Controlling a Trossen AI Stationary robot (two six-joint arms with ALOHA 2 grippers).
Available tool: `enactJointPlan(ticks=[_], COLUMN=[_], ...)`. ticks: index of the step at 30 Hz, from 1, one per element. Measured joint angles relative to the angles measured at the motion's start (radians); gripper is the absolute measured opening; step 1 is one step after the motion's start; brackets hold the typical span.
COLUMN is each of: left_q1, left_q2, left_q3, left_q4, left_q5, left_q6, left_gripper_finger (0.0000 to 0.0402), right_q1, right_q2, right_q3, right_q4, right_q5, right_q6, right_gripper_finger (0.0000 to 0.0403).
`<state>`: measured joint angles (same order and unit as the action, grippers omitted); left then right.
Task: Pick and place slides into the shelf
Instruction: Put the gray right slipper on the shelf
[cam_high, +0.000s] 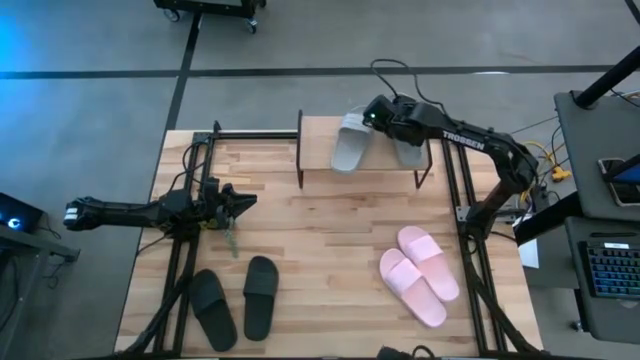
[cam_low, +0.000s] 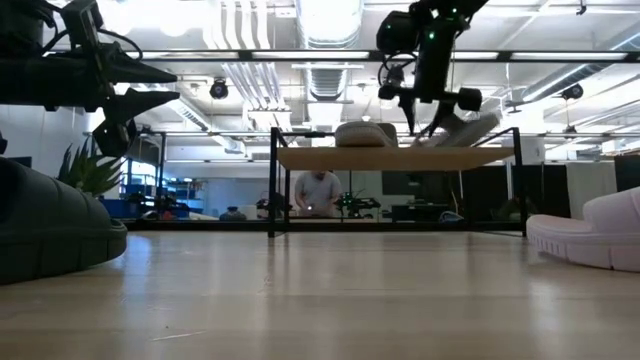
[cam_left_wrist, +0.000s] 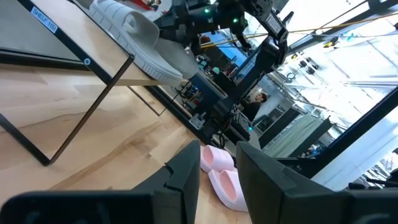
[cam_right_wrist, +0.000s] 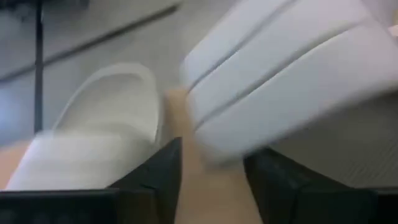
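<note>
Over the shelf (cam_high: 318, 178) at the far side, the right fingers (cam_high: 374, 112) hover spread between two grey slides (cam_high: 350, 143), long axes running near-to-far; left fingers (cam_high: 245, 200) spread, idle at left.

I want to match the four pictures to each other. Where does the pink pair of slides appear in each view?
High view: pink slides, lower right on the table.
Low view: one pink slide at the right edge.
Left wrist view: the pair beyond the fingers.
Right wrist view: not in it.
Shared landmark: the shelf with grey slides.
</note>
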<state>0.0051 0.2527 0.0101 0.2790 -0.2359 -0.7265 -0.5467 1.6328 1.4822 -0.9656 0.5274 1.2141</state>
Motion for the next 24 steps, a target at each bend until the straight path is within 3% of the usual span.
enactJointPlan(ticks=[5, 8, 11, 17, 21, 24], left_q1=[0.0, 0.0, 0.0, 0.0, 0.0, 0.0], left_q2=[0.0, 0.0, 0.0, 0.0, 0.0, 0.0], left_q3=[0.0, 0.0, 0.0, 0.0, 0.0, 0.0], left_q4=[0.0, 0.0, 0.0, 0.0, 0.0, 0.0], left_q5=[0.0, 0.0, 0.001, 0.001, 0.001, -0.001], left_q6=[0.0, 0.0, -0.001, -0.001, -0.001, 0.0], left_gripper_finger=[0.0089, 0.0089, 0.0089, 0.0089, 0.0089, 0.0089], right_q1=[-0.002, -0.002, 0.004, 0.031, -0.022, -0.06], right_q2=[-0.018, -0.023, -0.05, -0.104, -0.088, -0.068], right_q3=[0.0, 0.0, 0.018, 0.115, 0.175, 0.175], right_q4=[-0.038, -0.08, -0.124, -0.199, -0.346, -0.36], right_q5=[-0.117, -0.145, -0.149, -0.04, -0.018, -0.055], right_q6=[-0.09, -0.126, -0.282, -0.673, -0.59, -0.595], right_gripper_finger=[0.0209, 0.0216, 0.0213, 0.018, 0.0137, 0.0099])
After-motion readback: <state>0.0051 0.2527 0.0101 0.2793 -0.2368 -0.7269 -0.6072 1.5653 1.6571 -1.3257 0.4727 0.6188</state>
